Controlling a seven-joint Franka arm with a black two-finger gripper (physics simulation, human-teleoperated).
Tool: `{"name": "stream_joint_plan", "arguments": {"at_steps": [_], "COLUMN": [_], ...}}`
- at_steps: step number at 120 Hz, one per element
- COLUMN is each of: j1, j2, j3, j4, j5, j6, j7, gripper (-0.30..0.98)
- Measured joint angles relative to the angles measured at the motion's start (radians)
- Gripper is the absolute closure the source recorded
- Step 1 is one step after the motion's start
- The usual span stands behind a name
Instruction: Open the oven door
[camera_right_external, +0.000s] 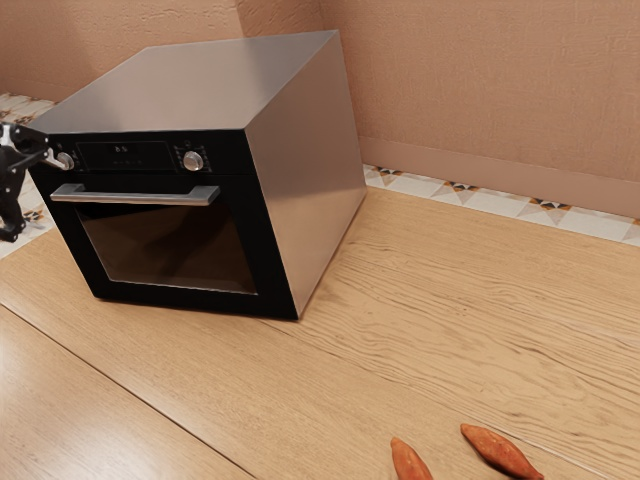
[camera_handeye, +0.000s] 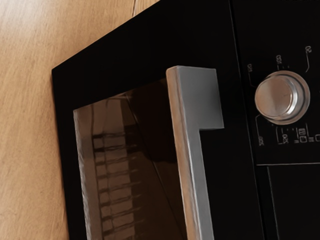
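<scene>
My gripper (camera_right_external: 34, 197) is at the exterior view's left edge, partly cut off, open beside the oven's front near the left knob and the handle's left end. The silver oven (camera_right_external: 308, 170) has a black front; its door (camera_right_external: 165, 245) is closed, with a dark window. A silver bar handle (camera_right_external: 135, 196) runs across the door's top. In the wrist view the handle (camera_handeye: 191, 160) is seen close, its one end bracket beside a round knob (camera_handeye: 282, 97), with the door's window (camera_handeye: 115, 165) on its other side. Nothing is held.
The oven stands on a wooden table (camera_right_external: 430, 300). Two orange-brown sweet potatoes, one (camera_right_external: 500, 452) and another (camera_right_external: 409, 460), lie at the exterior view's bottom edge. A wall (camera_right_external: 490, 90) rises behind the oven, with a patterned tile strip (camera_right_external: 505, 200) at its foot.
</scene>
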Motion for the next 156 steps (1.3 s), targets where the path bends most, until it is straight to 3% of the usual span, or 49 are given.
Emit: {"name": "stream_joint_plan", "arguments": {"at_steps": [64,156], "j1": [-0.006,-0.004], "j2": [0.06,0.149], "j3": [-0.059,-0.073], "j4": [-0.042,-0.041], "j5": [0.065,0.063], "j6": [0.092,0.18], "j7": [-0.156,-0.239], "gripper": [0.0,0.0]}}
